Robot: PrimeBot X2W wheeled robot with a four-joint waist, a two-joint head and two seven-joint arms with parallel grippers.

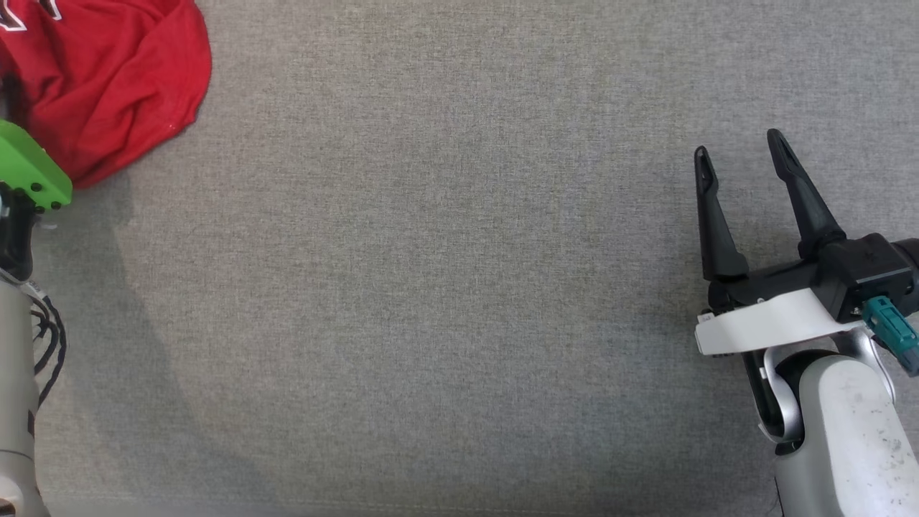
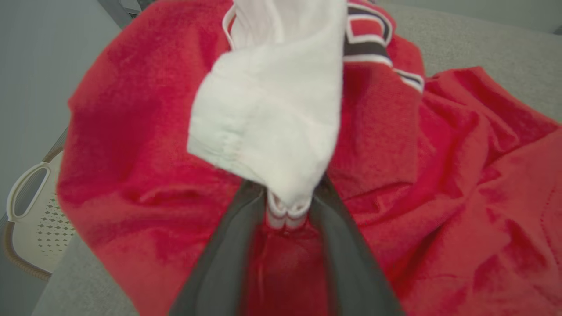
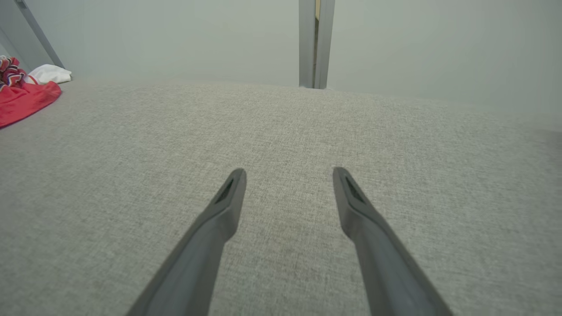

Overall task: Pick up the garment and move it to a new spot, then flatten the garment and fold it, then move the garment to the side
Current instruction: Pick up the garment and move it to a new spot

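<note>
The garment (image 1: 122, 79), red with white sleeves and dark-and-white lettering, lies crumpled at the far left of the grey surface. In the left wrist view its white sleeve (image 2: 272, 109) sticks up between the two dark fingers of my left gripper (image 2: 287, 191), which is pinched on the striped cuff, over the red cloth (image 2: 439, 175). In the head view the left arm's green mount (image 1: 29, 169) sits at the garment's near edge. My right gripper (image 1: 739, 147) hovers open and empty at the right, far from the garment (image 3: 26, 98); it is also open in its own view (image 3: 288, 172).
The grey fabric surface (image 1: 445, 287) stretches wide between the two arms. A pale perforated chair or basket (image 2: 35, 210) stands beyond the surface's left edge. A plain wall with a vertical metal strip (image 3: 316, 44) rises behind the far edge.
</note>
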